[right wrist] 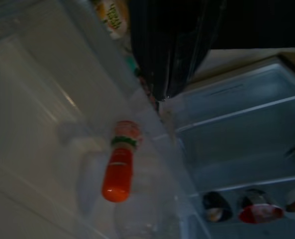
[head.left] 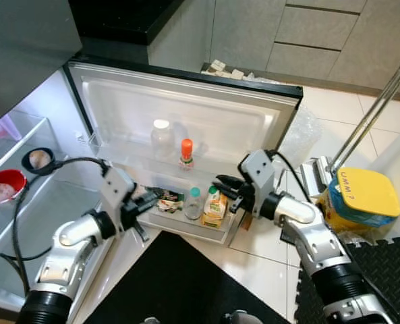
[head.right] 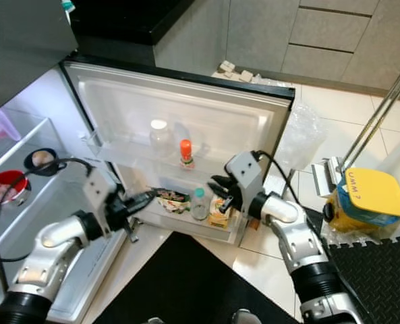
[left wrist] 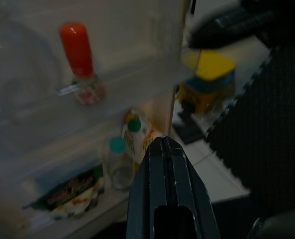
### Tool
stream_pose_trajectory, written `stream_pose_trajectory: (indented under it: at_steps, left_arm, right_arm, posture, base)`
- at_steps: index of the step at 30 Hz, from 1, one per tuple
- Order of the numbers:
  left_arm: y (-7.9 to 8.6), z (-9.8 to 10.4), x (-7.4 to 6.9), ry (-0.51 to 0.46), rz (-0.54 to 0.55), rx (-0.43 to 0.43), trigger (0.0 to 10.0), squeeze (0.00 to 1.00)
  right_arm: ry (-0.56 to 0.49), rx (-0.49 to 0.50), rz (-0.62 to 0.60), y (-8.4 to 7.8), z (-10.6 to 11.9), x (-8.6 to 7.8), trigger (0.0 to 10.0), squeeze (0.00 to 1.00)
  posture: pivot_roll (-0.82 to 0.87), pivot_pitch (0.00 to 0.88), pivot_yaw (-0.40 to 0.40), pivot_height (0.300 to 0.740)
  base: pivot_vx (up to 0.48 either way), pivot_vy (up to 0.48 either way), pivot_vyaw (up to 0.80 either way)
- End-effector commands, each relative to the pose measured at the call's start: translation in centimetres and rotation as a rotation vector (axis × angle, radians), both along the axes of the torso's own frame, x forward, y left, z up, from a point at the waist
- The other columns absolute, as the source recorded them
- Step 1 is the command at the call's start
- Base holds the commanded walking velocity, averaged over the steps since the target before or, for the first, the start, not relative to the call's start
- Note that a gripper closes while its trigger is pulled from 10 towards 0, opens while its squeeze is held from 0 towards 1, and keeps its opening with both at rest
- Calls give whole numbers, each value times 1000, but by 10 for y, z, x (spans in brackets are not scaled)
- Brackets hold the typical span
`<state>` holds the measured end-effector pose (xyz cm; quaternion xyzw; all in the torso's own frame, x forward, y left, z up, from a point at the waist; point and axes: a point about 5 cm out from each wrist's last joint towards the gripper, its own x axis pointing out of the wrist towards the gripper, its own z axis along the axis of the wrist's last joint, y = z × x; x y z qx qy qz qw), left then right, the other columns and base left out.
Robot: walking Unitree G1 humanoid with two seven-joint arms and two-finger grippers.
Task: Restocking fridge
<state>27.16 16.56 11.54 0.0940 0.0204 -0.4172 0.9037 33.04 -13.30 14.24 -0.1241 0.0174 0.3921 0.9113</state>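
The carton (head.left: 214,206) stood upright in the lower bin (head.left: 186,223) of the open fridge door (head.left: 186,108), just below and in front of the right gripper (head.left: 225,185), whose black fingers stood narrowly parted and empty, touching nothing. Its print was too small to read. Beside the carton, on the side away from that gripper, a small green-capped bottle (head.left: 193,202) stood upright, then a flat packet (head.left: 167,200) lay just ahead of the left gripper (head.left: 146,200), its fingers pressed together and empty. On the shelf above stood an orange-capped bottle (head.left: 186,154) and a clear white-lidded jar (head.left: 161,138). The upright items, judged by the rail, stayed put there. Well behind the right gripper sat a yellow-lidded tub (head.left: 361,199) marked "UMM".
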Motion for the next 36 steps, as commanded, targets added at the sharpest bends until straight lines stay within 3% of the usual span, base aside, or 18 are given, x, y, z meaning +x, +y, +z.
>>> stream_pose_trajectory:
  at_steps: [1, 8, 21, 24, 27, 29, 30, 32, 36]
  left_arm:
    - [-6, 0, 0, -80, 47, 58, 10000, 0]
    - [-9, 5, 1, -157, 175, 62, 10000, 0]
    - [-16, -2, -8, -133, 181, 93, 10000, 0]
    - [-19, 0, -8, -141, 179, 81, 10000, 0]
    - [-19, 1, -8, -143, 183, 76, 10000, 0]
    - [-19, 1, -8, -143, 183, 76, 10000, 0]
    - [-17, 2, -8, -143, 186, 79, 10000, 0]
    - [-14, 2, -8, -142, 191, 83, 10000, 0]
    - [0, 3, -8, -152, 241, 107, 10000, 0]
  right_arm:
    - [-4, -13, -32, -4, -4, 4, 10000, 0]
    - [-52, -66, -106, -10, -1, 23, 10000, 0]
    - [-37, -194, -78, -6, -14, 35, 10000, 0]
    - [16, -300, 53, 7, -34, 26, 10000, 0]
    - [45, -349, 151, 14, -43, 18, 10000, 0]
    - [45, -349, 151, 14, -43, 18, 10000, 0]
    - [66, -359, 219, 19, -47, 13, 10000, 0]
    - [77, -356, 269, 22, -49, 10, 10000, 0]
    - [94, -218, 405, 39, -37, 6, 10000, 0]
  posture:
    - [-93, 167, -35, 731]
    - [-86, 172, -39, 731]
    - [-70, 171, -43, 731]
    - [-64, 162, -45, 731]
    - [-64, 159, -44, 731]
    - [-64, 159, -44, 731]
    - [-63, 157, -44, 731]
    - [-61, 156, -45, 731]
    - [-60, 153, -42, 731]
  base:
    - [0, 0, 0]
    - [0, 0, 0]
    - [0, 0, 0]
    - [0, 0, 0]
    - [0, 0, 0]
    - [0, 0, 0]
    - [0, 0, 0]
    - [0, 0, 0]
    - [0, 0, 0]
